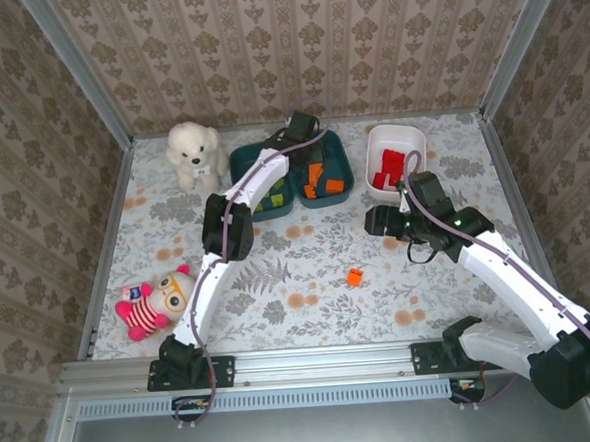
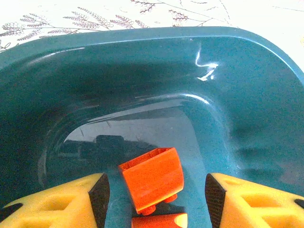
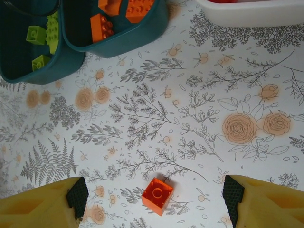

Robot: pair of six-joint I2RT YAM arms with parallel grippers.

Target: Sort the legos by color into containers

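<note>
Lying on table: small square orange brick.

the white tub is cut off by the top edge.

Your overhead view is bright and evenly lit from above, with only soft, short shadows beneath the arms. In your left wrist view, a white glare streak sits upper right on the teal tub wall, its floor mirrors pale light, and the yellow fingers along the bottom edge blur. Your right wrist view is sharp mid-frame.
</note>
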